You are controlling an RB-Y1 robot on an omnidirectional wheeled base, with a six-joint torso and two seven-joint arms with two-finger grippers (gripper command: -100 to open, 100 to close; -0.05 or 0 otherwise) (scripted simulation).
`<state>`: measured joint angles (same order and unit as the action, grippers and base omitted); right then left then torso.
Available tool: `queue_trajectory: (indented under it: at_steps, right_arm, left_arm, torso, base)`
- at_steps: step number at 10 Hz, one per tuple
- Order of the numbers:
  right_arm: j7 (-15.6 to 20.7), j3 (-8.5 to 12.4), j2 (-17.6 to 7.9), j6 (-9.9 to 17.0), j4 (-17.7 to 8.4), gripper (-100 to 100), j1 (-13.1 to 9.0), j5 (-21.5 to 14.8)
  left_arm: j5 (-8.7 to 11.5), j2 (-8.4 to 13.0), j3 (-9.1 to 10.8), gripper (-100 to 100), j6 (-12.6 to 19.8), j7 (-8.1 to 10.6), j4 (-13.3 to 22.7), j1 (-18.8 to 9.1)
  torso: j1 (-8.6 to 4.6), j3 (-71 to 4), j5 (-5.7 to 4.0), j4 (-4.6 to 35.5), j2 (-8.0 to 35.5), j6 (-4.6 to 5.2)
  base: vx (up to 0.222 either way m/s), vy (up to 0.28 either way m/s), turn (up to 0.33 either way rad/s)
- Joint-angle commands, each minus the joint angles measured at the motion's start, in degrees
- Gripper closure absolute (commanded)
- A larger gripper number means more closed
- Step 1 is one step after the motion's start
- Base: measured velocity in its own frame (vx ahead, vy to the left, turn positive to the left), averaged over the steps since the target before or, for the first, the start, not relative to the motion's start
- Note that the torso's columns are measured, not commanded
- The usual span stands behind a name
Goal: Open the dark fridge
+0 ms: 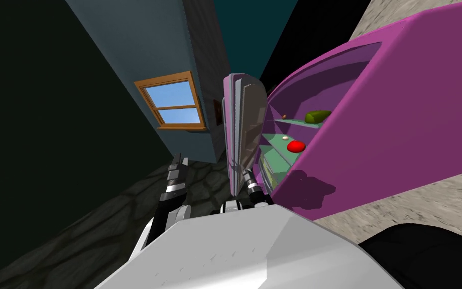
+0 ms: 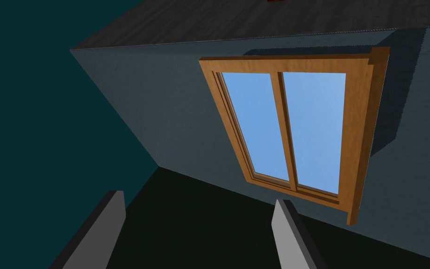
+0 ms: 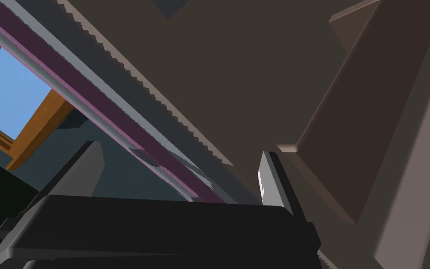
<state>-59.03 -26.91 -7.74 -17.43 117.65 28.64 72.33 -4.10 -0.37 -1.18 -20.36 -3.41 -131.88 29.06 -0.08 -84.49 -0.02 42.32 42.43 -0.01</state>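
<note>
Magenta fridge [image 1: 400, 125] at two o'clock, smooth rounded shell, already open. Door [image 1: 245, 125] edge-on at twelve, grey-brown moulded liner, purple rim. Right tool [image 3: 180, 149] spread wide astride that rim, clamping nothing, likely placed to drive the swing. Inside, pale green shelves [image 1: 275, 144], glossy red ball [image 1: 296, 146], green oblong [image 1: 318, 116]. Left tool [image 2: 197, 196] at ten o'clock, fingers apart, idle.

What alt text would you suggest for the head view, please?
A purple fridge stands with its door wide open, showing shelves holding a red round item and a green one. The right gripper is at the door's edge; the left gripper points toward a window.
</note>
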Motion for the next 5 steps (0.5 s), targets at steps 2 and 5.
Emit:
queue_trajectory:
  at_steps: [2,5]
  right_arm:
    - [-3.9,-0.3,0.6,-3.8,3.8,-100,2.7,3.6]
    - [-5.9,-0.2,0.2,-5.7,6.3,-100,4.4,6.0]
  left_arm:
    - [0.0,0.0,0.0,0,0.0,0.0,0.0,0.0]
    - [0.0,0.0,0.0,0,0.0,0.0,0.0,0.0]
  torso:
    - [0.0,0.0,0.0,0.0,0.0,0.01]
    - [0.09,-0.1,0.02,0.0,-0.1,0.01]
  base:
    - [0.151,0.15,-0.108]
    - [0.136,0.161,-0.08]
